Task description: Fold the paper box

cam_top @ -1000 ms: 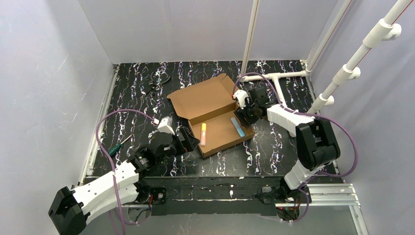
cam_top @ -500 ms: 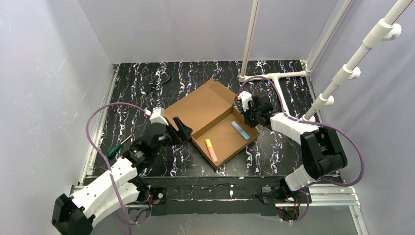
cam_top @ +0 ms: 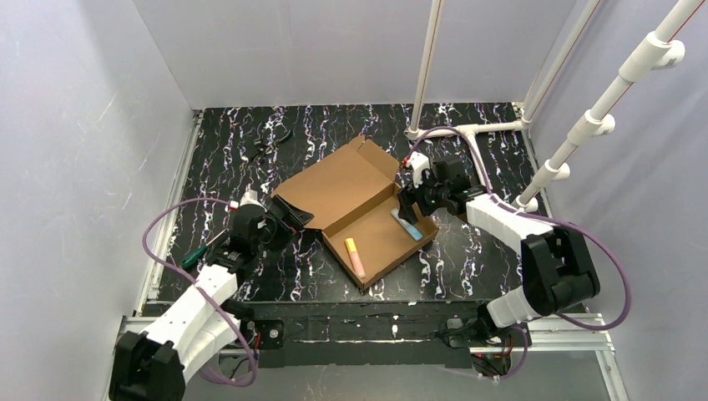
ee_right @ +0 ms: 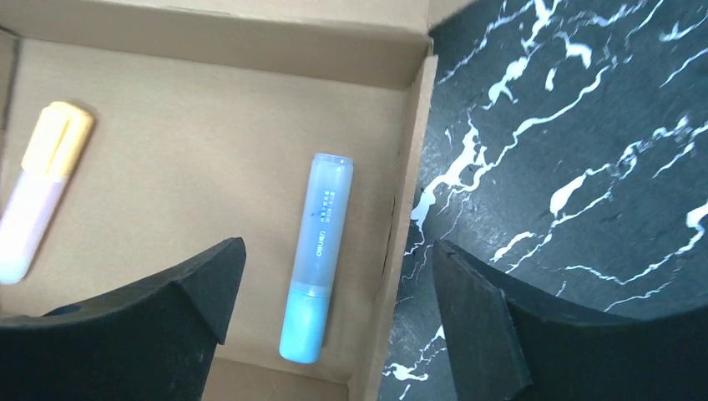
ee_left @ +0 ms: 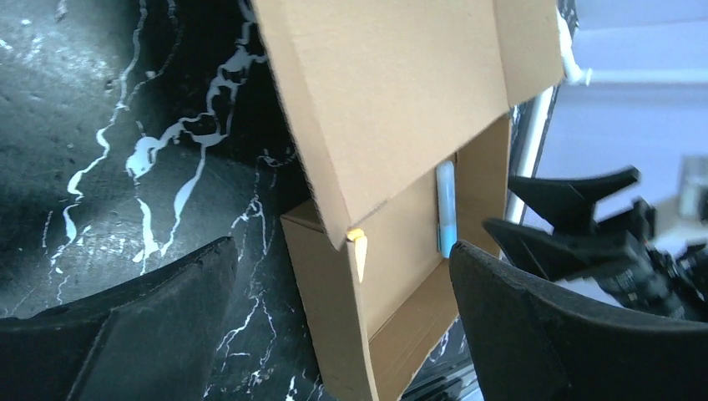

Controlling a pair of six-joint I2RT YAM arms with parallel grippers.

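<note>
black marbled table (cam_top: 225,142), paper box (cam_top: 338,180), perhaps screwdriver (cam_top: 191,255)

I count one paper box (cam_top: 334,174), one blue marker (ee_right: 320,251) and one yellow marker (ee_right: 37,196). There is one green-handled screwdriver (cam_top: 194,254) too.

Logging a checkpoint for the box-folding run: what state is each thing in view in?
paper box: tray walls standing, lid open
yellow highlighter: capped, lying flat in the tray
blue highlighter: lying flat in the tray, beside a side wall
left gripper: fingers open, holding nothing
right gripper: fingers open, holding nothing
green screwdriver: lying on the table, outside the box
</note>
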